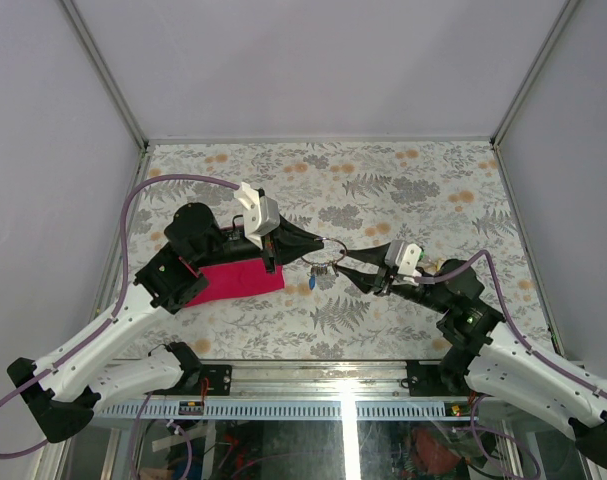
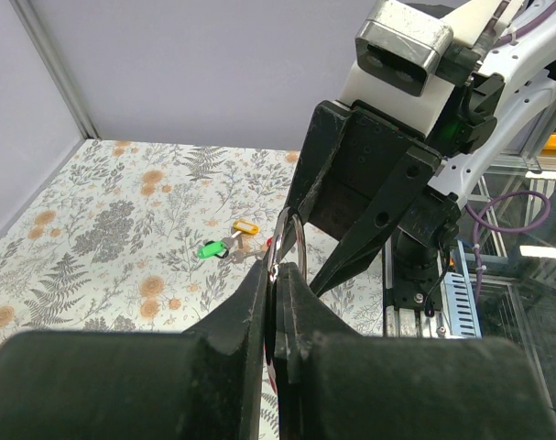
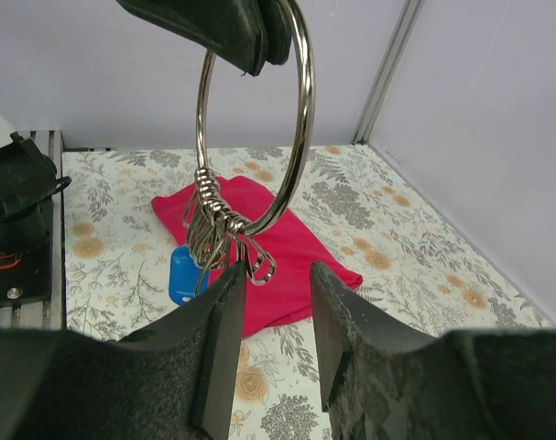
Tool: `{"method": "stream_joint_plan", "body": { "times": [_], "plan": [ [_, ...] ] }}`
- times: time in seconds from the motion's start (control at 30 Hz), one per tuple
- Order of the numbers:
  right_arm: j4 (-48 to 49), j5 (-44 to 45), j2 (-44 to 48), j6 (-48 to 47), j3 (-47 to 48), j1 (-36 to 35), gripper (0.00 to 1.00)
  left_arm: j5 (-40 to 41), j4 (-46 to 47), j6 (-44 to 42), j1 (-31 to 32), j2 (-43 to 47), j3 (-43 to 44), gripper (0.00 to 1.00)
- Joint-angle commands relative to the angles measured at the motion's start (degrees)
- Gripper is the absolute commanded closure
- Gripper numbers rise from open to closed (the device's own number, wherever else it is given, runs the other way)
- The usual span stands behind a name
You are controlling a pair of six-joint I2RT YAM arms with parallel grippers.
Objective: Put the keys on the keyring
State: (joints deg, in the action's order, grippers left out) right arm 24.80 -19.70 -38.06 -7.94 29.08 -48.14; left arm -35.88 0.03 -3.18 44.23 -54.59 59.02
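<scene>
Hanging keyring (image 3: 305,110), upright, clustered end down.

The keyring (image 3: 302,110) is glossy polished metal, the cloth (image 3: 291,247) matt fabric, the right tool (image 3: 276,277) grainy matt black plastic.

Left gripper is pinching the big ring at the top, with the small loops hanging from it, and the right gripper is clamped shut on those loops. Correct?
Not quite. The right gripper is open, its fingers apart just below the small loops. The right wrist view shows it. The left gripper does pinch the big ring at the top.
</scene>
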Motion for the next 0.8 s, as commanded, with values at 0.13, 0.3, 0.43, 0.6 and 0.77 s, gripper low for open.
{"method": "stream_joint_plan", "body": {
  "times": [0.13,0.3,0.43,0.6,0.77],
  "plan": [
    [6.18,-0.19,-0.51,1.41,2.47,-0.02,0.59,-0.40,4.15,0.65,-0.08,0.02,0.49,1.00],
    [7.31,0.10,-1.16,1.84,2.32,-0.02,0.59,-0.65,4.36,0.92,-0.08,-0.15,0.48,1.00],
    [8.54,0.89,-1.55,2.40,2.02,-0.02,0.59,-0.54,4.34,0.96,-0.11,-0.04,0.47,1.00],
    [8.69,2.01,-1.48,2.19,1.52,-0.02,0.67,-0.31,4.29,0.91,-0.11,0.09,0.39,1.00],
    [8.20,3.71,-0.51,1.39,1.24,-0.02,0.70,-0.33,4.01,0.82,-0.11,0.09,0.39,1.00]
  ]
}}
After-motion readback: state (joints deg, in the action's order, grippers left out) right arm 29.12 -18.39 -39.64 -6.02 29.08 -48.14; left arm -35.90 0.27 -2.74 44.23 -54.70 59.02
